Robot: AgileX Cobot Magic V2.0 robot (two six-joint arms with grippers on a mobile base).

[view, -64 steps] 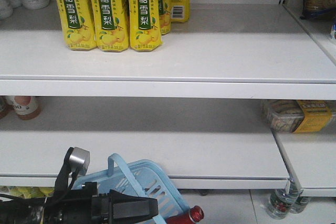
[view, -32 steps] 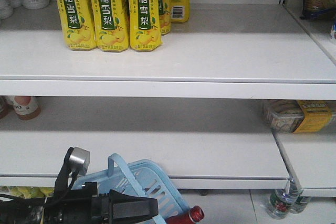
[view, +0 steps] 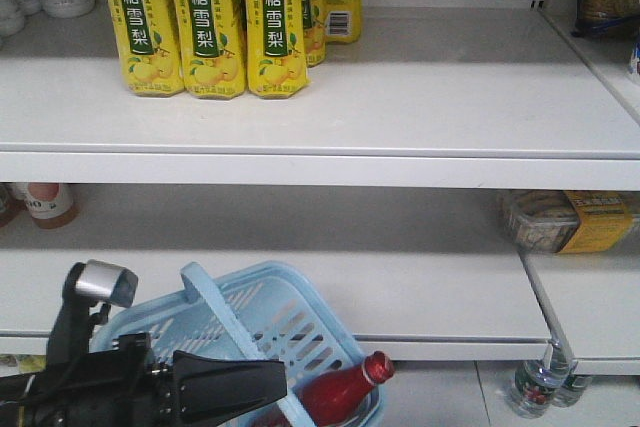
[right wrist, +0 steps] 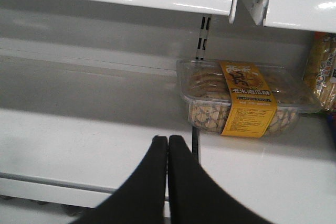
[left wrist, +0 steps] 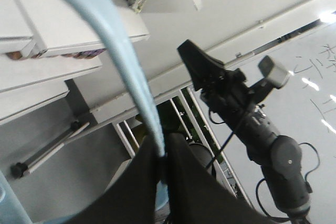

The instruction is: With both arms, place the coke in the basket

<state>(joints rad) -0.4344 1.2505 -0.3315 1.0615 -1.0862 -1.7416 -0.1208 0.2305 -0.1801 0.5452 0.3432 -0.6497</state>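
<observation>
Coke in the basket; left gripper (left wrist: 164,157) clamps the basket (view: 300,322) handle, right gripper (right wrist: 167,142) closed empty.

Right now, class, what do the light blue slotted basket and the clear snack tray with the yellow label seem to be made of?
The light blue slotted basket looks like moulded plastic with a matte finish: uniform colour, cut-out slots.

The clear snack tray with the yellow label looks like thin transparent glossy plastic: its contents show through. The yellow label is probably paper.
</observation>
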